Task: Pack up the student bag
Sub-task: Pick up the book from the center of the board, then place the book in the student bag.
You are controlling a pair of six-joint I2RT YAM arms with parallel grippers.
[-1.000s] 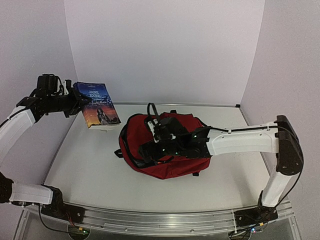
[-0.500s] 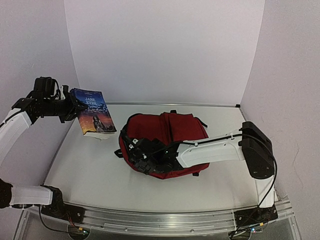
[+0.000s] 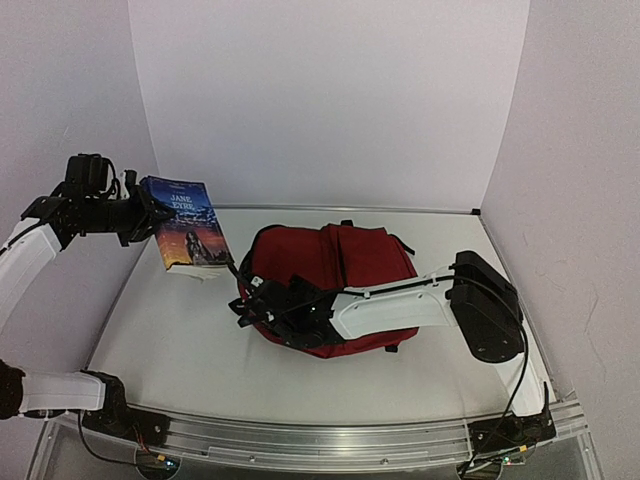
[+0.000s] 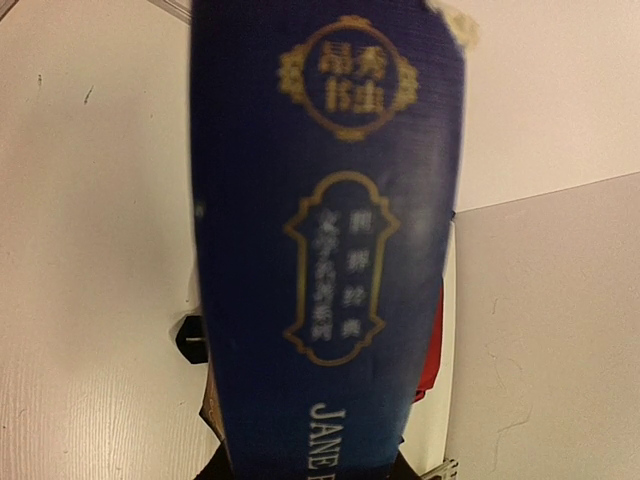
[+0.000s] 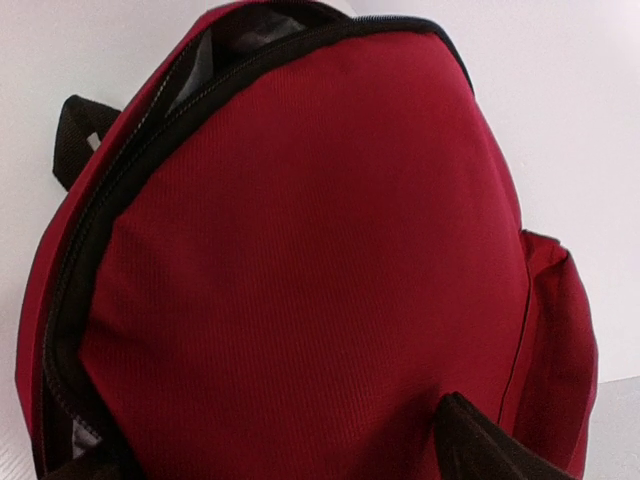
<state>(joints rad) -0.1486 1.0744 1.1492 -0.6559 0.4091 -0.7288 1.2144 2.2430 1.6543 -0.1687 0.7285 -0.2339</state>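
The student bag (image 3: 350,262) lies in the middle of the table, dark red, its black zipper (image 5: 110,200) parted along the left side so grey lining shows. My right gripper (image 3: 248,300) is low at the bag's left end, open, its dark fingertips (image 5: 480,445) set wide on either side of the bag's front panel (image 5: 320,250). My left gripper (image 3: 148,215) is shut on a blue "Jane Eyre" book (image 3: 188,225) and holds it in the air at the far left. The book (image 4: 325,250) fills the left wrist view, with a sliver of the bag (image 4: 432,350) behind it.
White walls close in the table at the back and on both sides. An aluminium rail (image 3: 320,445) runs along the near edge by the arm bases. A black strap loop (image 5: 75,125) sticks out at the bag's left side.
My right arm has dropped from above the bag and slid to its left end, and its jaws have narrowed slightly. The left arm has shifted the book a little leftward.
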